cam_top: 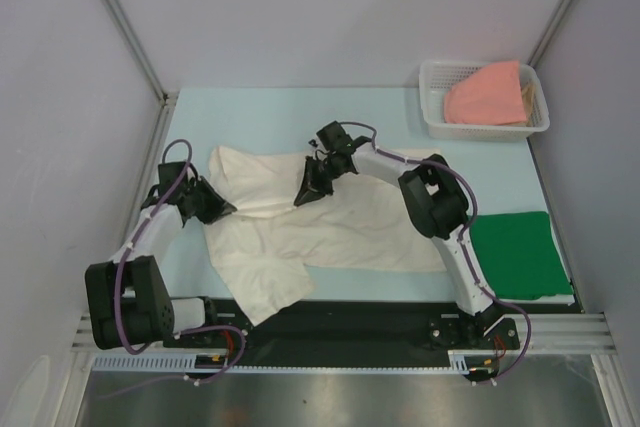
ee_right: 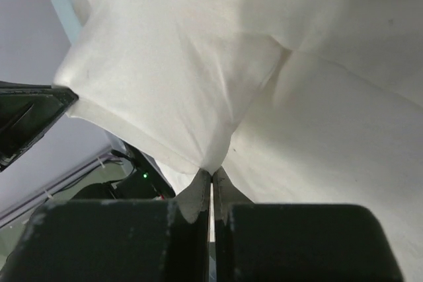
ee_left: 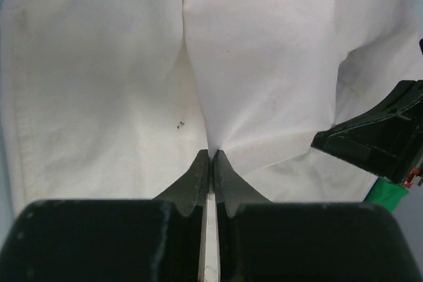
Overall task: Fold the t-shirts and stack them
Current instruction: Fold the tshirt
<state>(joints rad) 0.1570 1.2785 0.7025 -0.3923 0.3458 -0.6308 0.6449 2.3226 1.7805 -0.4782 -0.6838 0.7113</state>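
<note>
Pinching the cream-white t-shirt, left gripper at its left edge and right gripper mid-cloth are both clamped on fabric, presumably to lift one fold evenly.

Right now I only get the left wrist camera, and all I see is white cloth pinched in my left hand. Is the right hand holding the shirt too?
Observer: Yes, the right hand is shut on a fold of the white shirt, at the near edge of the folded-over flap.
Operator: I see a bit of green. What is it?
Observer: The green shirt, lying flat as a neat rectangle at the right edge of the table.
Operator: Any other shirts?
Observer: A pink shirt sits bunched in the white basket at the far right corner.
</note>
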